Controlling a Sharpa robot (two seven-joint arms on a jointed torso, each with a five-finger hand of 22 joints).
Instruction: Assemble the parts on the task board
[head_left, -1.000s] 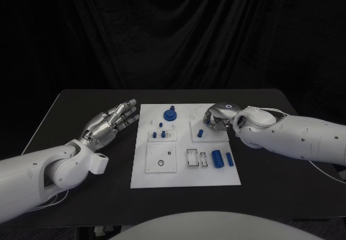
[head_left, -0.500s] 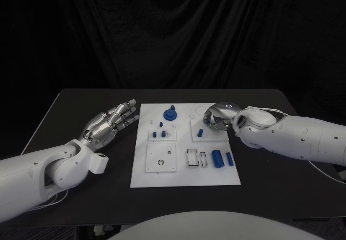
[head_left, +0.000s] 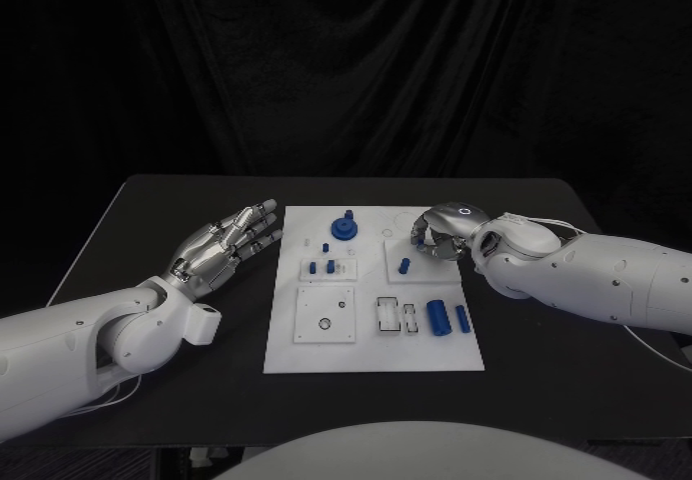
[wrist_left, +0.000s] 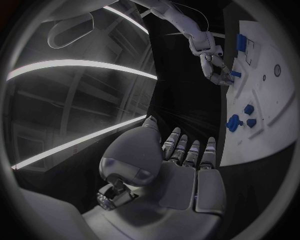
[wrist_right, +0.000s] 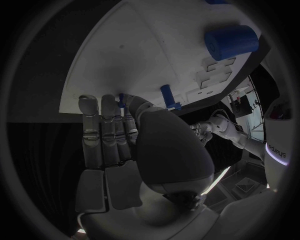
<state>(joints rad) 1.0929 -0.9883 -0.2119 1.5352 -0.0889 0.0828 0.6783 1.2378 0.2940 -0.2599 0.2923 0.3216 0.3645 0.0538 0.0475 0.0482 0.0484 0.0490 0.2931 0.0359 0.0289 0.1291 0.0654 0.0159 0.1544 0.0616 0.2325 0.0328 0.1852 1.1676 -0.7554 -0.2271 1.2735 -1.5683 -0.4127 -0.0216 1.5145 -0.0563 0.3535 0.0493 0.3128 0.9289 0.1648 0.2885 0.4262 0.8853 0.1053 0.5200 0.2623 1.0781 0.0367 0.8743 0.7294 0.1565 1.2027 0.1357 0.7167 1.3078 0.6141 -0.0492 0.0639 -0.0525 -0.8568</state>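
Left hand (head_left: 224, 244) hovered above tabletop (head_left: 144, 215) beside task board (head_left: 372, 345), fingers released, holding nothing. Blue parts on board: knob (head_left: 343, 229), pegs, cylinders (head_left: 436, 319). Right hand (head_left: 440, 230) pinched small blue peg (wrist_right: 121, 99) over board's far right. Parts prob. light, rigid, slippery; grip mid-shaft.

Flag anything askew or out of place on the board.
Nothing stands out. The board lies square on the table, blue parts rest tidily on it, the right hand works at its far edge and the left hand hovers beside it.

Task board (head_left: 372, 355) (table-centre) between both hands
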